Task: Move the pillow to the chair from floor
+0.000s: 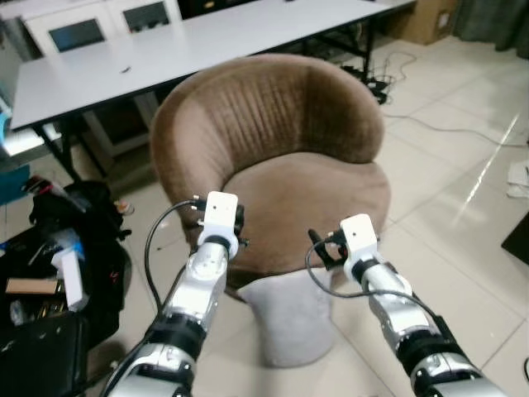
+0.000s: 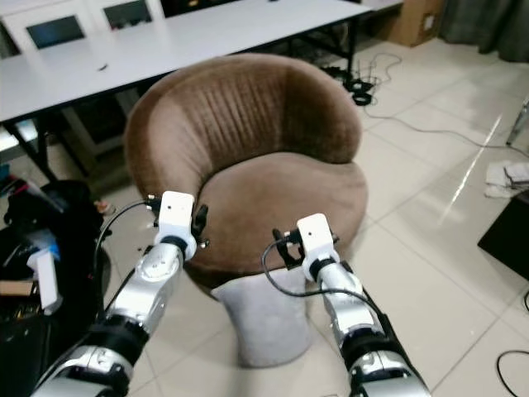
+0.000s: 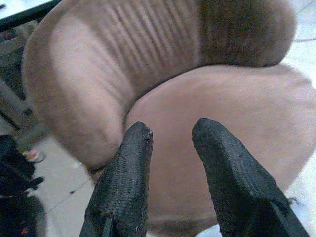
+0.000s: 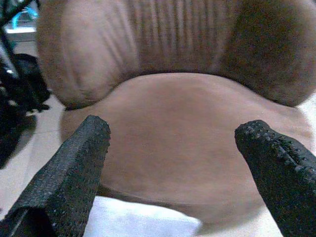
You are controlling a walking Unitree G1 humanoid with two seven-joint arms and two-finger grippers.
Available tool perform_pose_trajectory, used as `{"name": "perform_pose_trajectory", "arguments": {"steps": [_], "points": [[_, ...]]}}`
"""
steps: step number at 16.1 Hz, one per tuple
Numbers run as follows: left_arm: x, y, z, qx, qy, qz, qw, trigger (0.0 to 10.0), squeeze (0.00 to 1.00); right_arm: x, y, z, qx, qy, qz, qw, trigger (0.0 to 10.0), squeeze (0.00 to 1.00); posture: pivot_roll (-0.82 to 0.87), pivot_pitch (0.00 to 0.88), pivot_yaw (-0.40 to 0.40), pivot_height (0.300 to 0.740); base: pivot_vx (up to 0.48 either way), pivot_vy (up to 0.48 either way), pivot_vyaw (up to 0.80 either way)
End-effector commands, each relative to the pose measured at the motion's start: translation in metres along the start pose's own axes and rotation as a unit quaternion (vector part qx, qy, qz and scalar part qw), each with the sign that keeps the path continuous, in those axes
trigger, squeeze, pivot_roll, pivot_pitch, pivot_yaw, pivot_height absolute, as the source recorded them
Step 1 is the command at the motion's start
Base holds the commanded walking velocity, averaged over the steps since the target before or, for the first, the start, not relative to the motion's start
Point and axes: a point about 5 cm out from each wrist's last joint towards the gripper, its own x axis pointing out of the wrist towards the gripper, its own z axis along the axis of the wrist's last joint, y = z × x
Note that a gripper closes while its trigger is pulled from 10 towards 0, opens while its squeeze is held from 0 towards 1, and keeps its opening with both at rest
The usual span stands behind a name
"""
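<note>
Pillow [image 1: 293, 318] on floor against chair [image 1: 281, 157]; left gripper [image 3: 170, 136] slightly spread, right gripper [image 4: 173, 136] spread wide.

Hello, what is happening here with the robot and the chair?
The robot stands before a brown chair, both arms raised toward its seat. A grey pillow stands on the floor against the chair's front, below the arms. The left gripper and right gripper are both open and hold nothing, so the pillow is not yet picked up.
</note>
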Motion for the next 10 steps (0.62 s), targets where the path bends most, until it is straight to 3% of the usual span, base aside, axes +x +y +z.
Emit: {"name": "perform_pose_trajectory", "arguments": {"steps": [1, 3, 7, 10], "points": [[0.0, 0.004, -0.001, 0.006, 0.004, 0.007, 1.0, 10.0, 0.0, 0.002, 0.005, 0.005, -0.001, -0.012, 0.011, 1.0, 10.0, 0.0, -0.2, 0.0, 0.125, 0.74, 0.469, 0.0, 0.0], [-0.001, 0.004, -0.002, 0.006, 0.005, 0.007, 1.0, 10.0, 0.0, 0.002, 0.006, 0.005, -0.001, -0.014, 0.014, 1.0, 10.0, 0.0, -0.2, 0.0, 0.124, 0.74, 0.469, 0.0, 0.0], [-0.002, 0.004, -0.002, 0.048, 0.002, 0.004, 0.999, 10.0, 0.0, 0.001, 0.012, 0.007, 0.005, -0.032, 0.041, 0.999, 10.0, 0.0, -0.2, 0.0, 0.123, 0.74, 0.463, 0.0, 0.0], [-0.003, 0.003, -0.003, 0.057, 0.003, 0.001, 0.998, 10.0, 0.0, 0.0, 0.018, 0.006, 0.008, -0.034, 0.058, 0.998, 10.0, 0.0, -0.2, 0.0, 0.123, 0.74, 0.0, 0.0, 0.0]]}}
